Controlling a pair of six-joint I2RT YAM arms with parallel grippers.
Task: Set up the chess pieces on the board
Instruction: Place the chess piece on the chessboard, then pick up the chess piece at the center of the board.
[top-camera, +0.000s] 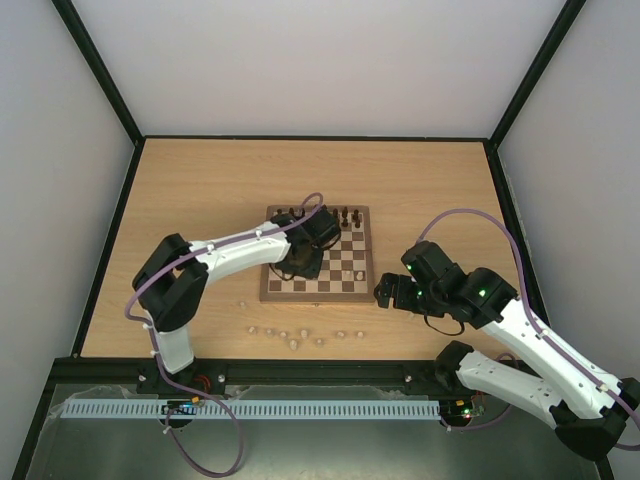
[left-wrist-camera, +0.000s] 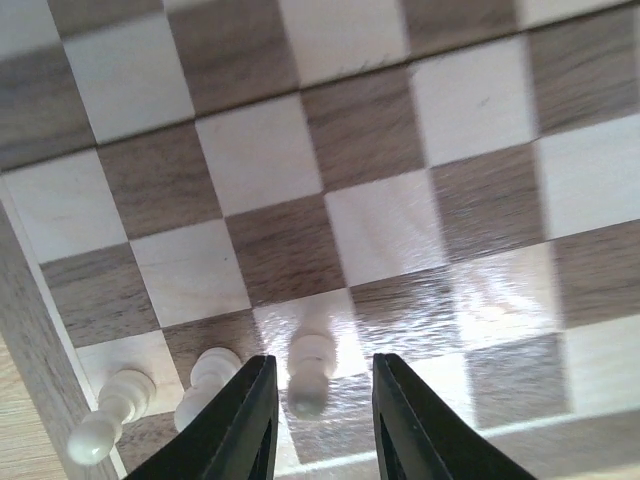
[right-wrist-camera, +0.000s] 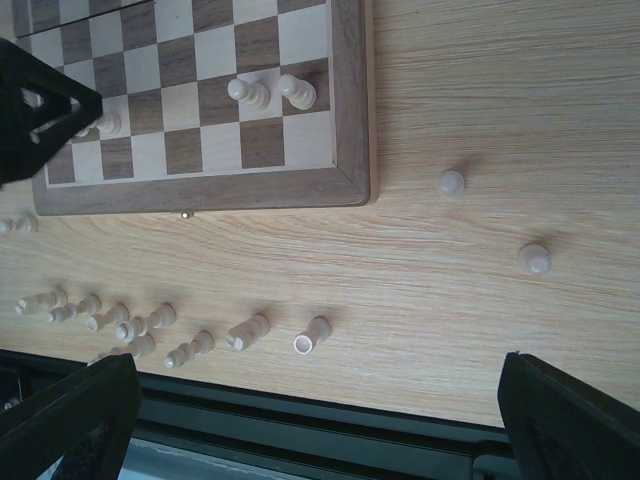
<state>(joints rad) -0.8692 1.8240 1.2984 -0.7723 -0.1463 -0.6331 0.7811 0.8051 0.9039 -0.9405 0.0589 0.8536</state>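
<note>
Pawn (left-wrist-camera: 308, 372), cream and upright, is standing on the board (left-wrist-camera: 470, 110) by its near left corner, sitting squarely between the left fingers (left-wrist-camera: 245, 430), which are hanging released with gaps either side. The right fingers (right-wrist-camera: 565, 425) are hanging wide apart, empty.

I count one board (top-camera: 345, 262). My left wrist view shows three cream pieces (left-wrist-camera: 205, 385) standing on it, and my right wrist view shows two more cream pieces (right-wrist-camera: 250, 92) at its right side. About a dozen loose cream pieces (right-wrist-camera: 247, 331) lie on the table (top-camera: 200, 180). The clustered ones blur, so I cannot fix that number. At least four dark pieces (top-camera: 350, 216) line the far edge.
</note>
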